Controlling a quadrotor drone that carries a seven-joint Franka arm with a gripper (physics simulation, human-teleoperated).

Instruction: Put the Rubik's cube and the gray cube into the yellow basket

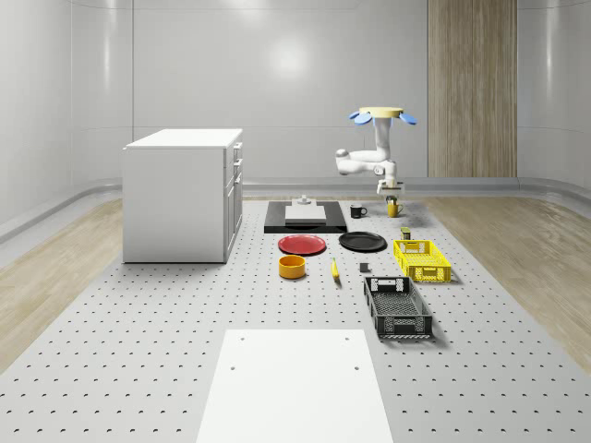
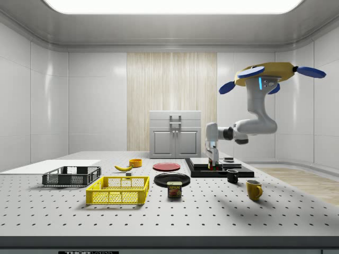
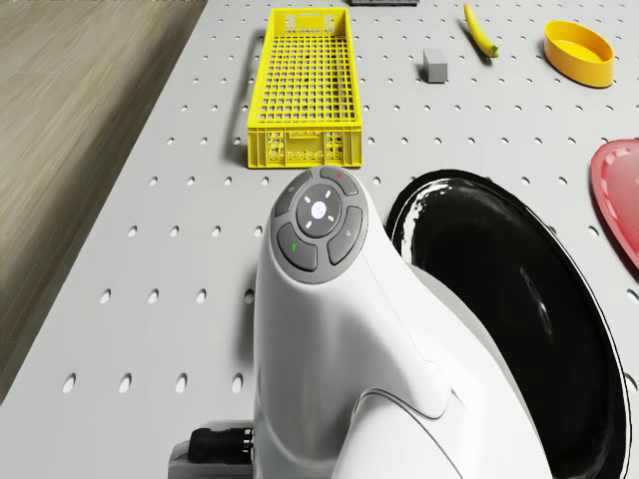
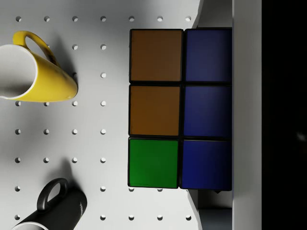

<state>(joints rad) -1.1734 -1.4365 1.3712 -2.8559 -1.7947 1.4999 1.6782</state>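
Observation:
The Rubik's cube [image 4: 180, 108] shows orange, green and blue tiles close up in the wrist view, a little above the table. My gripper [image 2: 213, 163] is shut on it, near the yellow mug [image 1: 392, 208] and the black mug [image 1: 357, 211]. The drone [image 1: 381, 115] hovers over the far right part of the table with the arm hanging down from it. The small gray cube [image 3: 434, 65] lies on the table beside the yellow basket [image 3: 305, 85], between it and the banana [image 3: 481, 30]. The yellow basket [image 1: 421, 260] holds nothing.
A black plate [image 1: 362, 242] and a red plate [image 1: 302, 245] lie between the gripper and the baskets. An orange bowl [image 1: 292, 267], a black basket [image 1: 397, 307], a Spam can [image 2: 175, 189], a black tray [image 1: 305, 217] and a white cabinet [image 1: 180, 194] also stand on the table.

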